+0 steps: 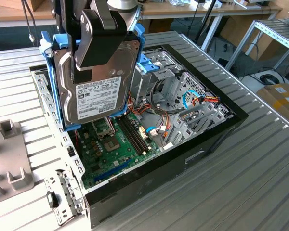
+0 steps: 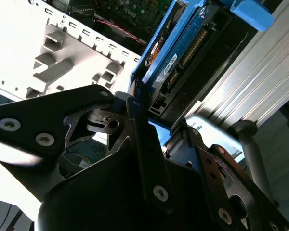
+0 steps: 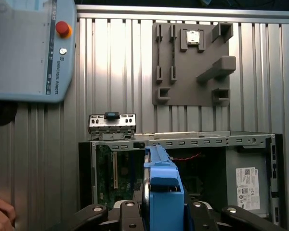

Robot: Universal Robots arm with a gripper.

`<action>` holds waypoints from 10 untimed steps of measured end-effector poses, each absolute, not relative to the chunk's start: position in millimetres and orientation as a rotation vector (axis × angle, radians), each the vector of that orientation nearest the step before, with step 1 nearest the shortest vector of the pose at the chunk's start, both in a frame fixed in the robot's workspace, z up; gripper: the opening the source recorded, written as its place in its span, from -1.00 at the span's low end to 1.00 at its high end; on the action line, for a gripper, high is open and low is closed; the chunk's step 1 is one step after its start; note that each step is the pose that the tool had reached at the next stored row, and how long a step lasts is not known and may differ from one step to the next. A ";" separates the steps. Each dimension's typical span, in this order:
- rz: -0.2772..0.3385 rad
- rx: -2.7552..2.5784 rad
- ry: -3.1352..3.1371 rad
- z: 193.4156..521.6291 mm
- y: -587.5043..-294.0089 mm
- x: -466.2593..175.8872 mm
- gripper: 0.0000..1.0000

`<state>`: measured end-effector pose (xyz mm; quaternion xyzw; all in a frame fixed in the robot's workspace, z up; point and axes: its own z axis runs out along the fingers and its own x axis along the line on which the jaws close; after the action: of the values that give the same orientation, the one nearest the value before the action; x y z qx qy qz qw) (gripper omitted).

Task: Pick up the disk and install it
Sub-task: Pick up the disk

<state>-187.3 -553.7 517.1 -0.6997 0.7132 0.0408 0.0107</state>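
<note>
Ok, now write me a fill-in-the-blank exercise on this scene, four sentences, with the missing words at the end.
1. The gripper is shut on the disk, whose plastic carrier rail is light ____.
2. The disk hangs ____ the open computer case.
3. The motherboard inside the case is ____.
4. In the first wrist view, the round button on the teach pendant is ____.
Missing words: blue; above; green; red.
</note>
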 end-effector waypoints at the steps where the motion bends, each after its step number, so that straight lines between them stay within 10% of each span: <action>1: 0.127 -2.183 2.226 517.1 -553.7 -187.0 -0.26; 10: 0.127 -2.183 2.226 517.0 -553.9 -185.6 -0.26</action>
<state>-185.6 -553.9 517.0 -0.6997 0.7132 0.0408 0.0106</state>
